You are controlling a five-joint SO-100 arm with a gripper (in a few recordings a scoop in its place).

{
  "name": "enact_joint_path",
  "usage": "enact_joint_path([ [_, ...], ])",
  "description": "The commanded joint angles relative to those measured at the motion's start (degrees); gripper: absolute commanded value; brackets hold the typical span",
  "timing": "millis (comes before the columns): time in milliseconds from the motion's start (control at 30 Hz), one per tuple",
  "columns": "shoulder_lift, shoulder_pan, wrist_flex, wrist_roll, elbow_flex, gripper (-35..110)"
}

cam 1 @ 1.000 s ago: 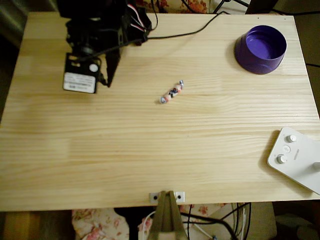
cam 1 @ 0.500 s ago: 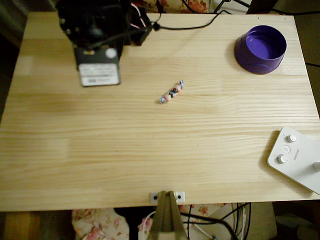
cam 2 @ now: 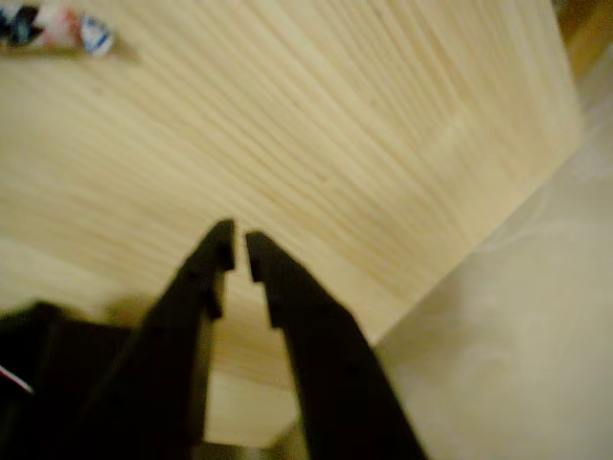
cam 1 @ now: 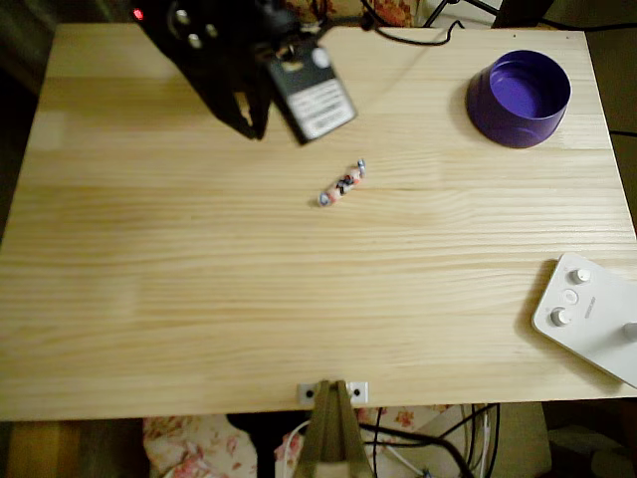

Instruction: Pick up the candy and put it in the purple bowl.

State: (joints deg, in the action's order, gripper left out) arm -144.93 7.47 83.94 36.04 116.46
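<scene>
The candy [cam 1: 341, 183] is lying loose on the bare table [cam 1: 299, 299], roughly mid-table in the overhead view and angled diagonally, one twisted end pointing up-right. Nothing is touching it, so the pick hasn't started yet. The bowl [cam 1: 520, 98] is sitting well apart from it in the upper-right corner, open side up, which makes sense as a drop target: plenty of open wood between the two, nothing in the way. A white device [cam 1: 589, 314] with knobs is parked at the lower-right edge, clear of that route.

The arm is hanging over the upper-left part of the table, its gripper [cam 1: 251, 121] pointing down and toward the viewer, tips above the wood up-left of the candy. In the wrist view the gripper [cam 2: 239, 251] is showing both dark fingers nearly together, just a thin sliver of gap between the tips, gripping nothing. The candy [cam 2: 57, 29] is peeking in at the top-left corner there, blurry, so the fingers aren't lined up with it. My guess is they'll need to spread before dropping over something that tiny.
</scene>
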Motion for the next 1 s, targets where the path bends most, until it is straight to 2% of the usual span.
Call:
enact_joint_path([
  [0,1.32,3.52,1.85,7.03,-6.5,0],
  [300,5.1,12.57,2.02,20.21,-6.5,0],
  [633,6.86,22.32,-0.09,29.53,-5.54,0],
  [833,7.29,26.89,-2.81,32.08,-1.14,7],
  [967,8.7,29.62,-4.04,30.41,0.35,10],
])
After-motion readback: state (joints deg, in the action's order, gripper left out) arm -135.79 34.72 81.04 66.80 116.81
